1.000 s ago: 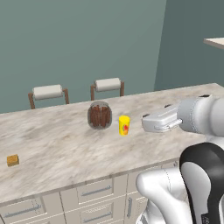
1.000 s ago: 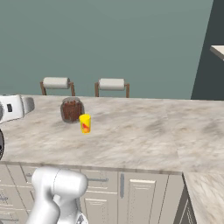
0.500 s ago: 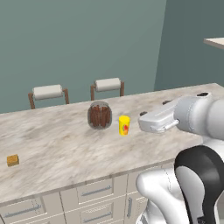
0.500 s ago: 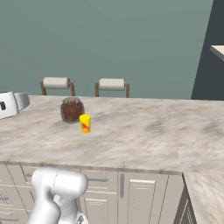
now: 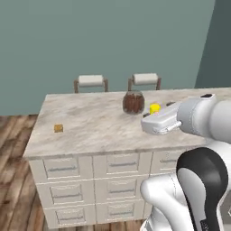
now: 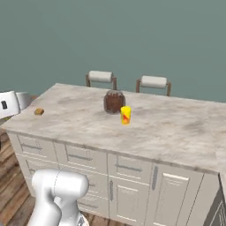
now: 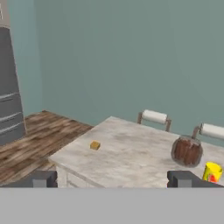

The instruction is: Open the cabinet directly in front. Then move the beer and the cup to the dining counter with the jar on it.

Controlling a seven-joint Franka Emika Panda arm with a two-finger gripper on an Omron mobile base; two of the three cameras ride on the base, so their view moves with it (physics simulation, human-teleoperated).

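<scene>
A small tan-orange block (image 5: pixel 58 128) lies alone near the left end of the long beige veined marble-look tabletop (image 5: pixel 90 131), well apart from everything else; in the right base view the same block (image 6: pixel 39 111) sits close to the left edge, and in the hand view it (image 7: pixel 95 145) rests on the near left part of the slab (image 7: pixel 131 157). Below the tabletop run cream drawers with grey handles (image 5: pixel 63 166).

Behind the far edge stand two stools with pale cushioned backs on brown frames (image 5: pixel 91 81), side by side against a flat grey-green wall (image 5: pixel 103 40). Wooden plank flooring (image 5: pixel 11 149) shows to the left of the tabletop.

Further right, the squat round clear glass jar with reddish-brown sticks (image 5: pixel 133 102) stands upright near the back edge. Just beside it to the right is the small bright yellow tapered cup with a red-orange mark (image 6: pixel 126 115), upright, slightly nearer the front and not touching the jar (image 6: pixel 114 101). In the left base view the cup (image 5: pixel 154 108) is partly hidden behind the white arm. In the hand view the jar (image 7: pixel 187 152) and cup (image 7: pixel 212 172) sit at the right.

The tool (image 7: pixel 113 179) has its two dark fingertips (image 7: pixel 41 179) spread wide apart, with nothing between them, held above the floor short of the tabletop's near left corner.
</scene>
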